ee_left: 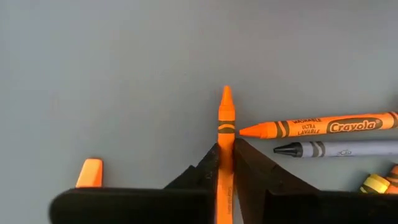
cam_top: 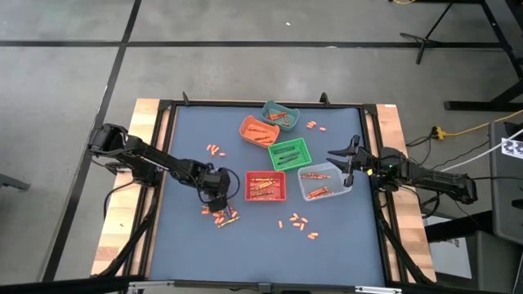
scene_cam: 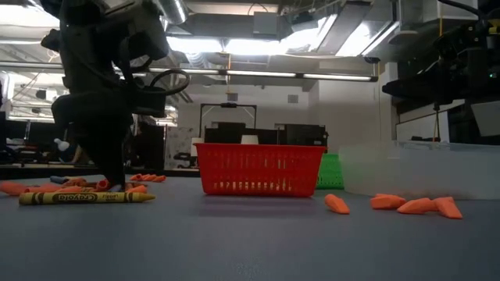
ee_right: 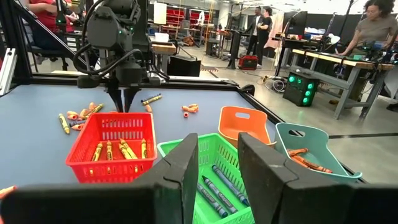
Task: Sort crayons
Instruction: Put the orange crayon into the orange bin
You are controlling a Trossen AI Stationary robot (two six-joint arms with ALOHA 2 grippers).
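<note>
My left gripper is down at the mat near the red bin and is shut on an orange crayon. Beside it lie another orange crayon, a grey one and an orange eraser cap. In the low view the left gripper stands over a heap of crayons and eraser caps, with a yellow crayon in front. My right gripper waits open at the table's right edge, level, facing the bins. My left gripper pinches the orange crayon between its two fingers, one on each long side of the wrapped shaft. The fingers come steeply from above. The crayon's pointed tip sticks out beyond them. It is not yet lifted off the mat.
Green bin, orange bin, teal bin and clear bin cluster right of centre, each holding crayons. Loose orange eraser caps lie near the front, at the left centre and by the teal bin. People work at benches beyond the table.
</note>
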